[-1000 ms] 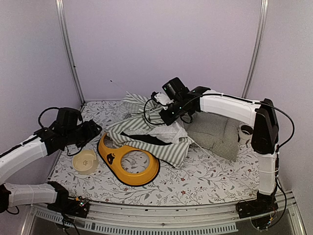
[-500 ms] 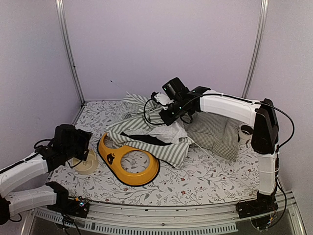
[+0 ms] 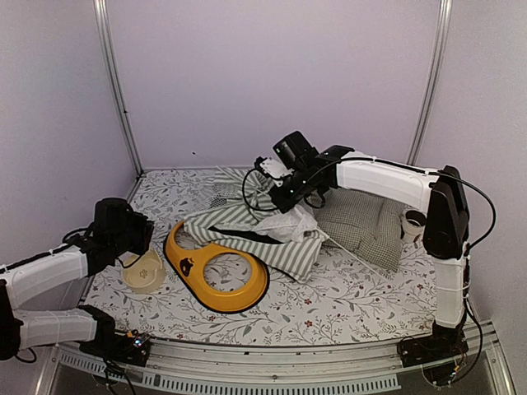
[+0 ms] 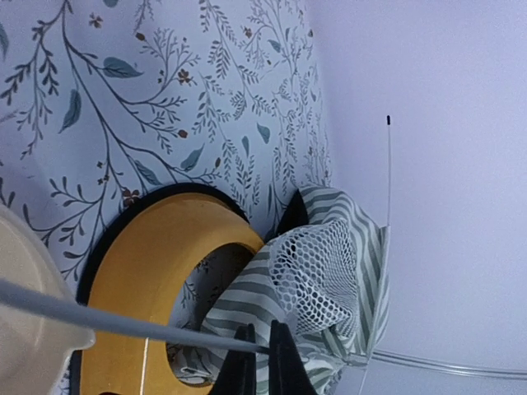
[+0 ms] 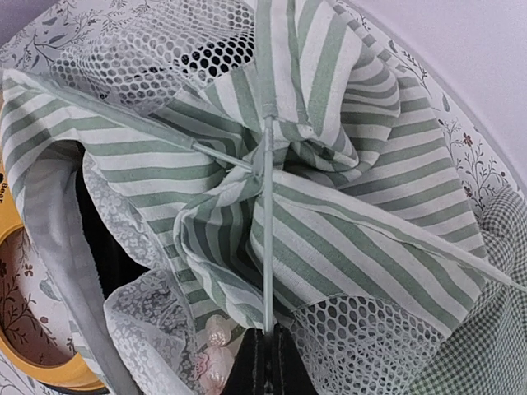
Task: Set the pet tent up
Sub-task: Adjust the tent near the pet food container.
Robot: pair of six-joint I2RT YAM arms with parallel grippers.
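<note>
slippage risk: pet tent [image 3: 263,239] lies crumpled mid-table, draped on the yellow bowl stand [image 3: 193,277] beside the checked cushion [image 3: 362,224]; right gripper [image 5: 265,350] clamped on a white pole [image 5: 266,247], left gripper [image 4: 259,350] pinched shut on a thin rod [image 4: 123,319], so bowing either could pop it loose or drag the stand.

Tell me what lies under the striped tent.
The yellow ring's far rim slips under the tent's front edge. Whatever else lies beneath the crumpled fabric is hidden.
</note>
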